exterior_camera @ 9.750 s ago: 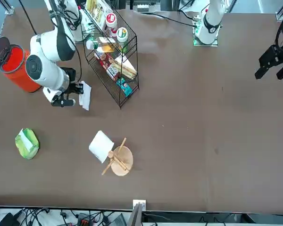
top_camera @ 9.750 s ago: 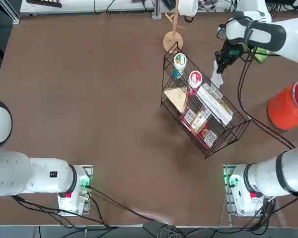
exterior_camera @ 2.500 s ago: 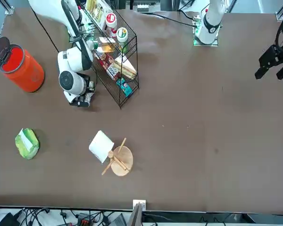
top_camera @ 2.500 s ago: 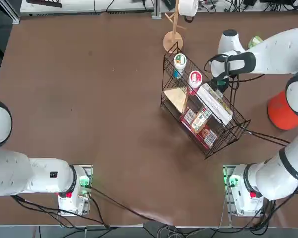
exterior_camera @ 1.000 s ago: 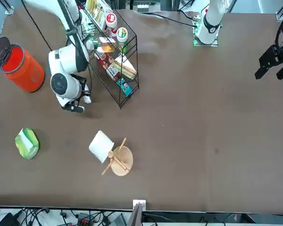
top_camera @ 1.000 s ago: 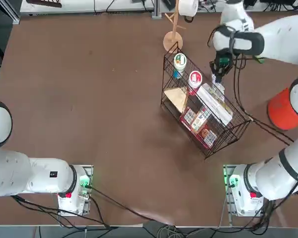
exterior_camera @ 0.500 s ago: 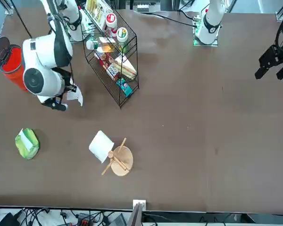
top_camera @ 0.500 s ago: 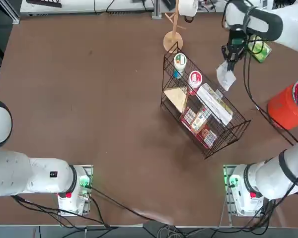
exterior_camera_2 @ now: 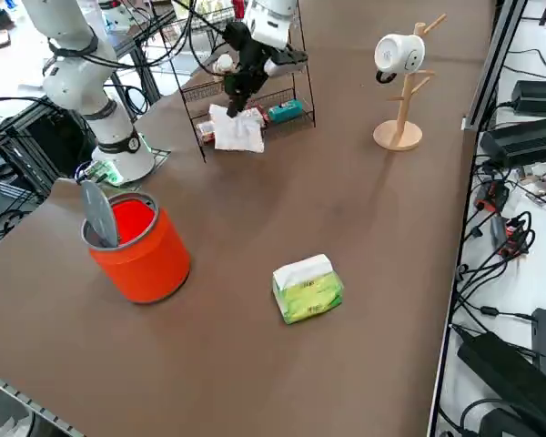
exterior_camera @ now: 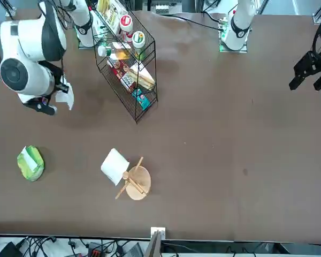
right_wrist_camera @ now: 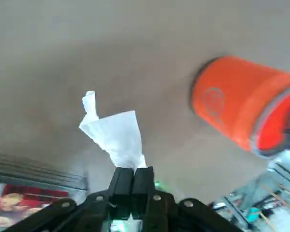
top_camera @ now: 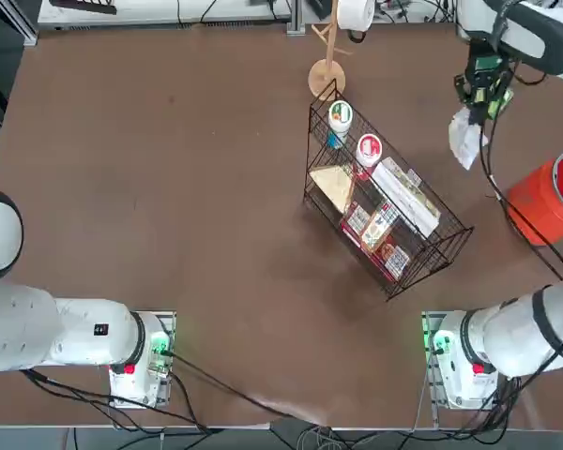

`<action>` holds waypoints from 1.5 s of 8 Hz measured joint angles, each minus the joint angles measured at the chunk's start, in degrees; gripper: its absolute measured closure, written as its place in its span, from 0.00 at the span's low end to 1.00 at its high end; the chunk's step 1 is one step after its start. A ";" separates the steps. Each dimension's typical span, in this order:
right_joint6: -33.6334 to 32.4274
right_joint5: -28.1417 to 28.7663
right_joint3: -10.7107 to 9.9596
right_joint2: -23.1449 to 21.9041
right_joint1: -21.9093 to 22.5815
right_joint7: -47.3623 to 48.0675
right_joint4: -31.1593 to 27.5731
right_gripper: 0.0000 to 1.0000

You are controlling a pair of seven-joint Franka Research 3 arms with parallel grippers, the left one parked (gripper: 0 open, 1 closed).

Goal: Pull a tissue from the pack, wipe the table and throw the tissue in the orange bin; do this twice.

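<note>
right tool [right_wrist_camera: 132, 180] pinches a white tissue [right_wrist_camera: 117, 137], raised above the worktop [top_camera: 169, 187] near the orange bin [top_camera: 547, 201]

The right claw [top_camera: 480, 97] dangles a white tissue [top_camera: 465, 139] above the table [top_camera: 169, 187], near the orange bin [top_camera: 547, 202].

Your right hand [exterior_camera_2: 237, 94] with tissue [exterior_camera_2: 236, 130]: above worktop [top_camera: 169, 187], between wire rack [top_camera: 385, 220] and orange bin [exterior_camera_2: 136, 246] | pack [exterior_camera_2: 308, 288]: beyond bin.
</note>
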 joint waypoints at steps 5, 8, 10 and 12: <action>-7.30 -11.69 -5.28 -7.55 -8.57 -19.21 0.06 0.98; -6.54 -15.03 -5.84 -8.29 -16.48 -26.91 -0.89 0.98; -3.70 -15.66 -5.86 -8.08 -19.10 -27.18 -3.75 0.99; -1.11 -15.95 -5.80 -7.18 -20.65 -27.33 -5.74 0.99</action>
